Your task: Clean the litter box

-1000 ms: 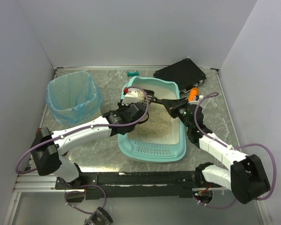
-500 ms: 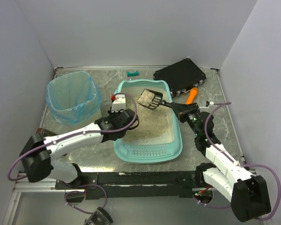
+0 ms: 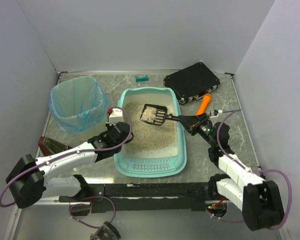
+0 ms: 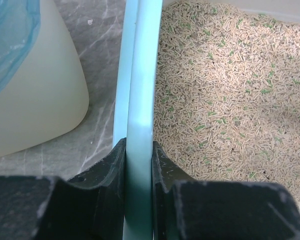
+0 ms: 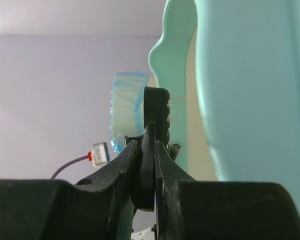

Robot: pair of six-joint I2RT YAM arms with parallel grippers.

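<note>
- A grey marbled table [image 3: 90,172] sits boxed in by plain pale walls [image 3: 140,35], with the two arms mounted along its near edge.
- Closest to me, the litter box [image 3: 182,150] lies in the middle of the table with its slotted lip [image 3: 149,164] towards the arms. Beige litter [image 3: 152,137] covers its floor.
- The left gripper [image 3: 116,129] is at the box's left wall. In the wrist view its fingers [image 4: 112,165] sit narrow and pinch the teal rim, one outside the wall and one inside over the litter.
- The right gripper [image 3: 190,120] reaches in from the box's right side. Its fingers [image 5: 125,165] are clamped tight on the handle of a black scoop [image 3: 152,114].
- The scoop's slotted head is over the far half of the box and carries a small load of litter. I cannot tell whether it touches the litter bed below.
- Left of the box, just beside it, stands a white bin [image 3: 77,102] lined with a blue bag [image 3: 97,107].
- Beyond the box's right corner, an orange object [image 3: 204,103] lies next to a black case [image 3: 191,80].
- A small teal piece [image 3: 142,78] rests near the back wall, apart from the box.
</note>
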